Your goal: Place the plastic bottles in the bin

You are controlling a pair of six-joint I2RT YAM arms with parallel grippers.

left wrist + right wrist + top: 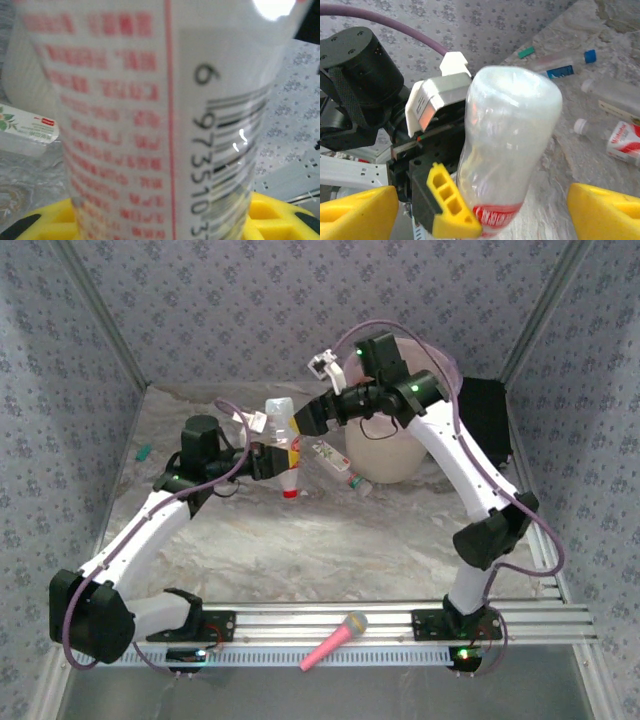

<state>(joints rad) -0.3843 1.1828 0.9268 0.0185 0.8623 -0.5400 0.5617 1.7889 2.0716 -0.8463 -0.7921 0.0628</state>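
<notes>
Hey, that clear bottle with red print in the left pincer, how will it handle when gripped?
The bottle looks empty, so it is probably light. Its thin clear wall may dent in the left pincer. The glossy label shows glare, so it might slip.
</notes>
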